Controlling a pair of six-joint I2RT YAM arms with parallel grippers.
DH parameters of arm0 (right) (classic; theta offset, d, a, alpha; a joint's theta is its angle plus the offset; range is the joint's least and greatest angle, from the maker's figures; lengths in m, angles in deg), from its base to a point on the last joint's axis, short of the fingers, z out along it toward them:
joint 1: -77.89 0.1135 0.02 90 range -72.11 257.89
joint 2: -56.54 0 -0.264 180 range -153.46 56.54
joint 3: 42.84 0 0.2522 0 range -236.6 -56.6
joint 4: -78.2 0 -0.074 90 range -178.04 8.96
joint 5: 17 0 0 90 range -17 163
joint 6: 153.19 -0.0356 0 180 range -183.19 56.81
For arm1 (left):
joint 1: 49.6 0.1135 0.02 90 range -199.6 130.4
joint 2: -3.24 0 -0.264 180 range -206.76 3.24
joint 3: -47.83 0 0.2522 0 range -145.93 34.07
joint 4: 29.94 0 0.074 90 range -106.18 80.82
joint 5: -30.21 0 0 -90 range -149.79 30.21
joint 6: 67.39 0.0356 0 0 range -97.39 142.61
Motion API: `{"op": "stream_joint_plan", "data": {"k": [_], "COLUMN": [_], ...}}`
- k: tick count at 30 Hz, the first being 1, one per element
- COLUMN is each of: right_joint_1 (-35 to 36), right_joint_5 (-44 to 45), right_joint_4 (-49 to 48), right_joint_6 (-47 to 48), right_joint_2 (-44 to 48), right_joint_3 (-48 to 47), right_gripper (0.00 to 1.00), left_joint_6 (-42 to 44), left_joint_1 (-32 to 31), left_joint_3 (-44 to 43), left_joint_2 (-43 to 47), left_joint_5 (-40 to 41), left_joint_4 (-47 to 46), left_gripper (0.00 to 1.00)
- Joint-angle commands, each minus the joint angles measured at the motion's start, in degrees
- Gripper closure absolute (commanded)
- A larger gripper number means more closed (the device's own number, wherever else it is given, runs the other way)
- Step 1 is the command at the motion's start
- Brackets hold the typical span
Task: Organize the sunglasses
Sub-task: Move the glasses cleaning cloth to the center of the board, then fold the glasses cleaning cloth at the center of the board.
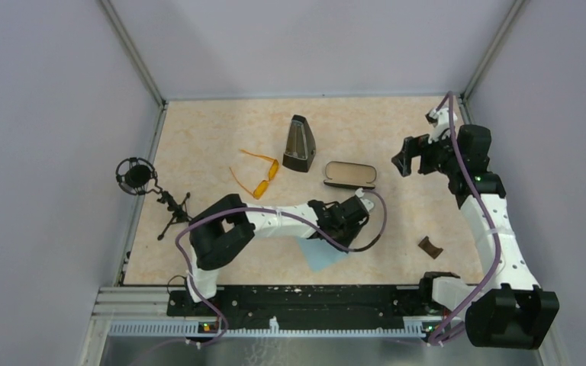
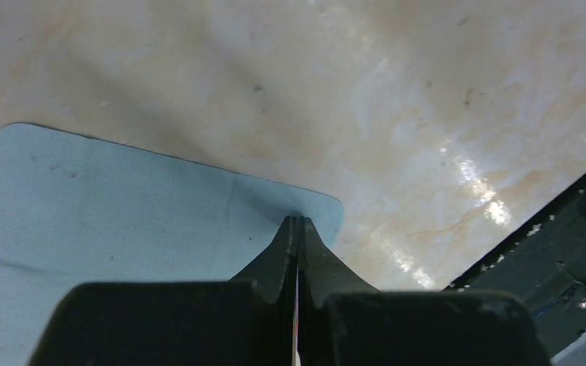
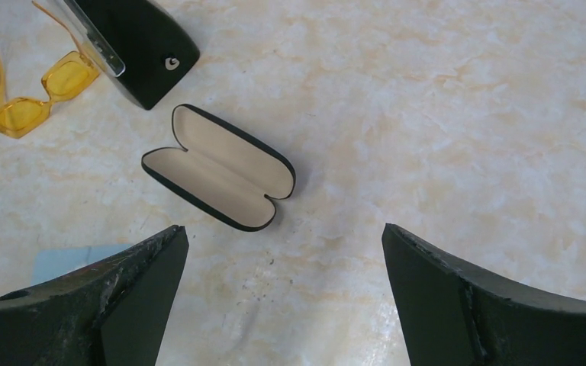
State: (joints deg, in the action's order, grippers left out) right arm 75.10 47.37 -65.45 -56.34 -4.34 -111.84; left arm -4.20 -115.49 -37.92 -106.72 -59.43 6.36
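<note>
- the sunglasses lay unfolded left of centre in the top view, just left of a black wedge-shaped object.
- the left gripper was clenched, its tips at the blue cloth edge; we couldn't tell whether it pinched any cloth.
- the black case lay open, right of centre.
- the right gripper hung released, its fingers wide apart, at the right.

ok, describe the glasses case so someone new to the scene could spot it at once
On the marbled table, look near the middle, just right of the upright black wedge. The case lies there open, an oblong black shell. Its cream lining sets it apart from the solid black wedge and from the orange sunglasses further left.
</note>
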Motion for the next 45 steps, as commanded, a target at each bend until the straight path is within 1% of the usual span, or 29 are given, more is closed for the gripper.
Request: {"op": "stream_joint_plan", "data": {"k": [1,7,11,13,16,17,19,21,23,25,26,27,28,29,31,33,34,36,39,41,45], "right_joint_1": [-0.77,-0.9,-0.91,-0.95,-0.9,-0.9,-0.9,-0.96,-0.91,-0.9,-0.9,-0.83,-0.77,-0.69,0.25,2.23,5.01,10.25,16.14,18.26,21.68], "right_joint_5": [-2.45,-2.79,-3.56,-3.91,-4.5,-4.59,-4.9,-6.62,-9.95,-13.87,-15.58,-16.92,-17.57,-17.96,-18.6,-18.37,-17.5,-14.43,-10.39,-10.03,-7.71], "right_joint_4": [1.21,0.57,-0.04,-0.25,-0.75,-1.12,-1.92,-2.04,-1.7,-0.5,0.2,0.89,1.59,2.19,4.1,6.41,7.41,9.81,11.02,11.19,9.35], "right_joint_6": [0.08,-0.01,-0.7,-0.95,-1.12,-1.2,-1.39,-0.38,2.98,7.72,9.66,11.17,12.11,12.73,14.31,16.27,17.31,19.77,21.12,21.36,20.23], "right_joint_2": [1.28,1.86,1.83,1.68,1.73,1.83,1.91,1.97,2.43,3.38,3.81,4.08,3.99,3.33,1.43,-1.31,-2.86,-5.97,-10.72,-14.04,-20.45], "right_joint_3": [-2.8,-1.45,-0.62,-0.46,0.04,0.4,1.17,1.88,2.91,4.13,4.63,5.11,5.45,5.72,5.86,5.7,5.63,5.51,6.15,6.25,5.75], "right_gripper": [0.01,0.01,0.01,0.01,0.01,0.01,0.01,0.01,0.01,0.02,0.03,0.05,0.08,0.12,0.2,0.28,0.33,0.38,0.42,0.44,0.44], "left_joint_6": [3.02,6.04,6.76,6.98,7.87,8.37,7.74,6.87,4.65,2.67,1.4,0.16,-0.52,-1.2,-2.86,-4.06,-4.43,-4.95,-5.57,-6.6,-8.22], "left_joint_1": [-2.39,-5.71,-6.35,-6.42,-6.45,-6.35,-6.26,-5.57,-3.73,-1.47,-0.31,0.66,1.54,2.56,4.79,6.85,7.78,9.89,12.99,14.44,15.08], "left_joint_3": [-2.59,-4.07,-4.35,-4.41,-2.02,-0.72,1.05,2.09,3.1,5.43,7.34,9.34,11.74,14.02,17.71,20.58,22.42,25.16,29.63,31.42,33.63], "left_joint_2": [-3.5,-3.69,-2.06,0.3,6.24,8.54,11.97,13.86,14.59,15.42,16.13,17.02,18.22,19.41,21.99,25.15,26.68,29.87,33.82,35.6,36.78], "left_joint_5": [-3.85,-5.65,-6.24,-3.68,1.94,3.74,7.69,11.65,14.75,14.63,14.06,13.59,12.5,10.85,7.84,6.99,6.86,6.94,6.08,6.54,7.79], "left_joint_4": [-2.92,-5.81,-6.88,-6.99,-9.57,-11.17,-11.77,-9.94,-6.08,-4.09,-4.09,-4.67,-6.02,-7.67,-10.06,-11.74,-12.35,-13.5,-16.2,-16.37,-15.68], "left_gripper": [1.0,1.0,1.0,0.9,0.7,0.65,0.59,0.5,0.41,0.34,0.29,0.22,0.04,0.02,0.02,0.05,0.06,0.05,0.02,0.01,0.01]}}
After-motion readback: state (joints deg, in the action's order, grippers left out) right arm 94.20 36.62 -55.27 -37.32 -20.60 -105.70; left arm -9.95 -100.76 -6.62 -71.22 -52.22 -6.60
